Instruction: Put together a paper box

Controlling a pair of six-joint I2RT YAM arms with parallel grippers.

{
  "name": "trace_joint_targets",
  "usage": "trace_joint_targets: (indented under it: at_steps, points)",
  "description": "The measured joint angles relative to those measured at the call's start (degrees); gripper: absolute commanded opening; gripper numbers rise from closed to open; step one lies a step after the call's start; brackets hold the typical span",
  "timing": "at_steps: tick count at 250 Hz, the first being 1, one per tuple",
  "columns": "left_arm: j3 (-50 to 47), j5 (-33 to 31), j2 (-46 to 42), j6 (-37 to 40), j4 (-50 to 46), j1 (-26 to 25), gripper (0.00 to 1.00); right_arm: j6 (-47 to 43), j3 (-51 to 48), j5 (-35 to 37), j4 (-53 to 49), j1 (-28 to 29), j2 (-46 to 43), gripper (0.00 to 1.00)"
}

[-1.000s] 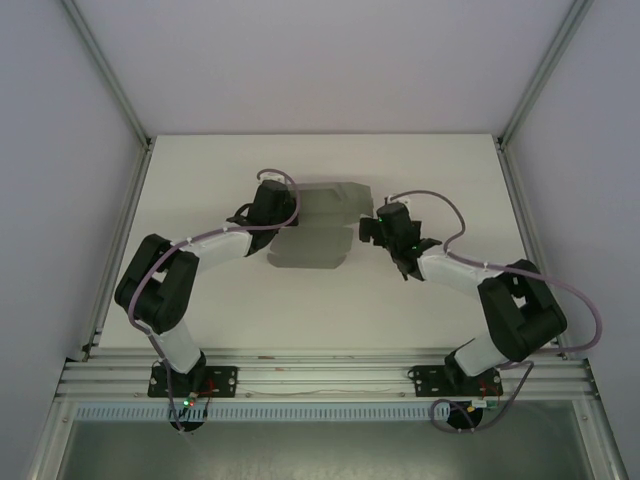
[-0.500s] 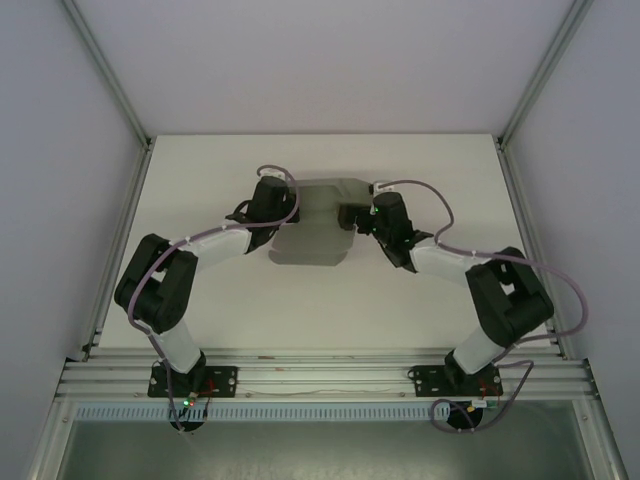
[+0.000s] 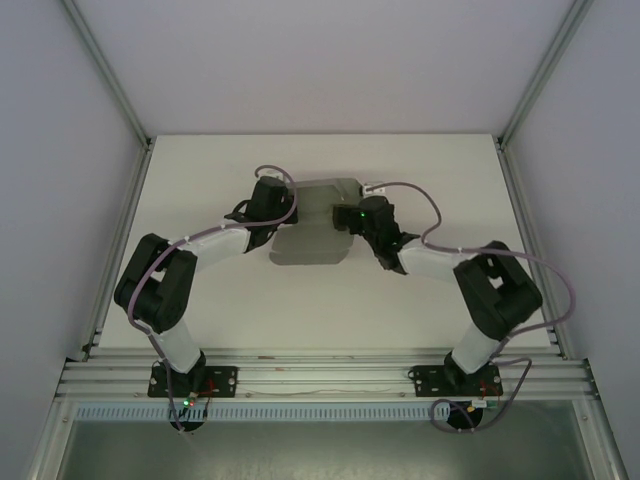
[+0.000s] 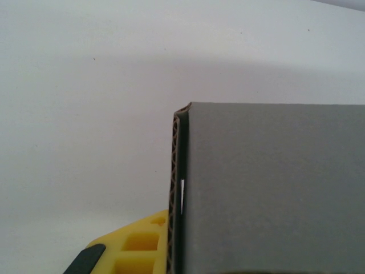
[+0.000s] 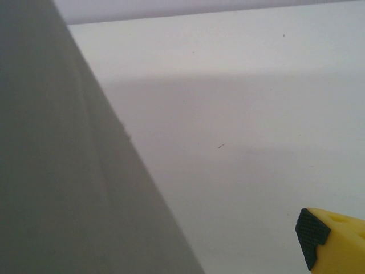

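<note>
Item: paper box (image 3: 312,235). Plain grey corrugated cardboard, partly folded, with a doubled fluted edge (image 4: 178,171) on one side. It sits centrally on the desk (image 3: 200,300), toward the far side.

One paper box (image 3: 312,245) — two grippers (image 3: 291,212) (image 3: 349,216) — one table (image 3: 200,170)

Black-jointed arms (image 3: 160,285) with white links, lilac cables (image 3: 275,172), green indicator lights (image 3: 361,213), yellow fingers (image 5: 339,242) with black textured pads (image 5: 311,233)

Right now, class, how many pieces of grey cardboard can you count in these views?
1. The paper box is toward the far side of the table, between the left gripper and the right gripper. A second sheet beneath it would be hidden.
</note>
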Motion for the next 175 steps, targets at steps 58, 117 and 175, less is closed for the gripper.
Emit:
trace_joint_targets:
  at_steps: [58, 117, 175]
  points:
    - [-0.07, 0.68, 0.00, 0.79, 0.22, 0.50, 0.00, -2.08, -5.49, -4.35, -6.34, -3.02, -19.12, 1.00]
    - [-0.46, 2.62, -0.02, 2.69, 0.87, 0.85, 0.00, -1.05, -6.86, -16.96, -8.44, -17.53, -26.01, 0.81]
    - [-0.61, 5.33, -0.02, 4.22, 1.40, 0.85, 0.00, -10.10, -0.13, -38.36, -16.98, -21.59, -15.63, 0.71]
